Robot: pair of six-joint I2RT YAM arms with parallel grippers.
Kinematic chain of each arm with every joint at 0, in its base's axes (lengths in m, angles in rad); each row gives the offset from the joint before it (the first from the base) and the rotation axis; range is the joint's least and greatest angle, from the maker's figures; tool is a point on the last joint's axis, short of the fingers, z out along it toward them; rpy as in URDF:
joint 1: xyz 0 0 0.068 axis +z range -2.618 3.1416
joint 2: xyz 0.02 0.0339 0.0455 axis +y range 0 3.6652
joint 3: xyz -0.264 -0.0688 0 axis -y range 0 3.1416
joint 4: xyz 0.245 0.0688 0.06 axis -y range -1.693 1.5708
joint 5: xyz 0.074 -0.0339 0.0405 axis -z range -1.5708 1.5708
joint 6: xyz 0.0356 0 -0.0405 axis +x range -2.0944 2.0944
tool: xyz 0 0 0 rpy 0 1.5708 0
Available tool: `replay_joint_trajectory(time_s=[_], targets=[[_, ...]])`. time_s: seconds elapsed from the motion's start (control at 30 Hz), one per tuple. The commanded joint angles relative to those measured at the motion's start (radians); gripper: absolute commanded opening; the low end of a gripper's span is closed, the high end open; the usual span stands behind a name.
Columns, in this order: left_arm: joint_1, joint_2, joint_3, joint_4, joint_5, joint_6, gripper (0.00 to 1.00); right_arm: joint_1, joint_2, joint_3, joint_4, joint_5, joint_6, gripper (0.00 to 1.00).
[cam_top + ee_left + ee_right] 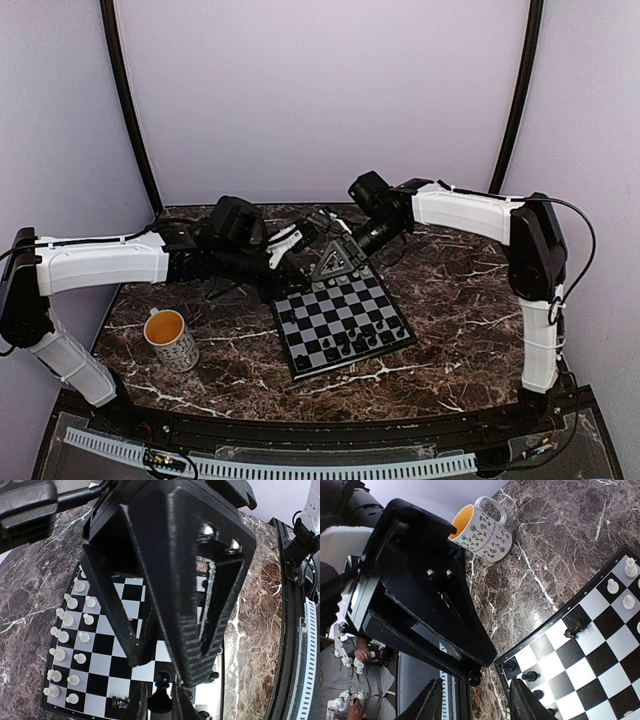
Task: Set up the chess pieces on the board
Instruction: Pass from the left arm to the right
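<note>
The board (312,322) lies slanted on the marble, with white chess pieces (70,630) along one side and black ones (350,345) along the other. My left gripper (160,704) is shut on a black pawn (161,687), held above the board's black side. My right gripper (476,702) is open. Its two large fingers (200,590) come down from above, and their tips stand on either side of the pawn's head without touching it. In the right wrist view the pawn's head (474,678) shows at the tip of the left fingers (435,605). In the top view the two grippers meet over the board's far edge (325,258).
A white patterned mug (172,340) with a yellow inside stands left of the board. A black knight (574,628) lies tipped on a square near the board's corner. Dark veined marble surrounds the board, and a ribbed rail (300,465) runs along the near edge.
</note>
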Motion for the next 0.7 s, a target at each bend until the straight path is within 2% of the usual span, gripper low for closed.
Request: replay_joint_trajectory(time_s=[0.0,0.13,0.47,0.67], targets=[[-0.008,-0.023,0.003,-0.004,-0.006,0.02,0.13,0.011,0.023,0.04,0.023,-0.033,0.025,0.43],[-0.011,-0.033,-0.002,-0.002,-0.014,0.021,0.13,0.012,0.031,0.043,0.034,-0.032,0.04,0.37],[-0.014,-0.038,-0.005,0.0,-0.02,0.018,0.14,0.025,0.04,0.044,0.032,-0.031,0.04,0.31],[-0.015,-0.042,-0.009,0.004,-0.028,0.019,0.14,0.03,0.051,0.049,0.033,-0.039,0.046,0.24]])
